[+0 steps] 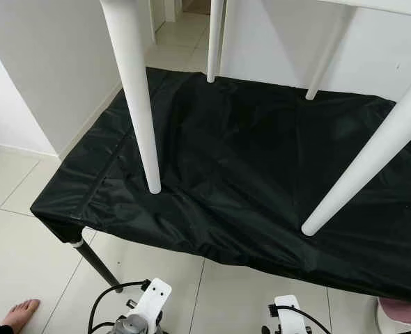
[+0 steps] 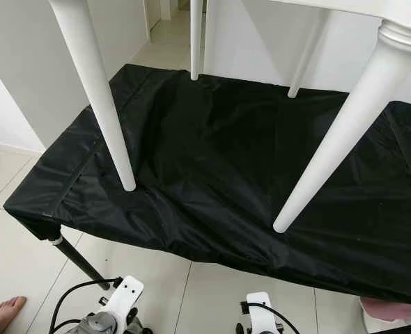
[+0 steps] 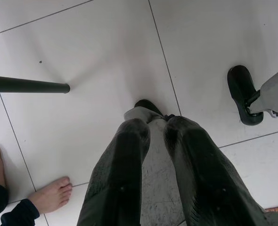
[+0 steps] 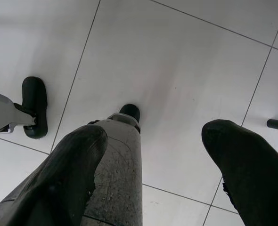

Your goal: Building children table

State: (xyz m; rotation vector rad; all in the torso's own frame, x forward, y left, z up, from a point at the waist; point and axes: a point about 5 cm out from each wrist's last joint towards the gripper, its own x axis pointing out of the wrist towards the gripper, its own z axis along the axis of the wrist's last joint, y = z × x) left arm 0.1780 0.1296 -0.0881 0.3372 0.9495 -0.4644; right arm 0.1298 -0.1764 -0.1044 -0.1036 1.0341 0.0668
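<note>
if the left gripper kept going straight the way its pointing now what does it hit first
Most likely the white tiled floor. In the left wrist view the left gripper points down at bare tile, its jaws only slightly apart. The black table leg and a person's bare foot lie off to the side.

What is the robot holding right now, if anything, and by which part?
Nothing. The left gripper and right gripper hang over the white tiled floor, fingers apart with nothing held between them. The white children's table stands untouched on the black cloth.
</note>
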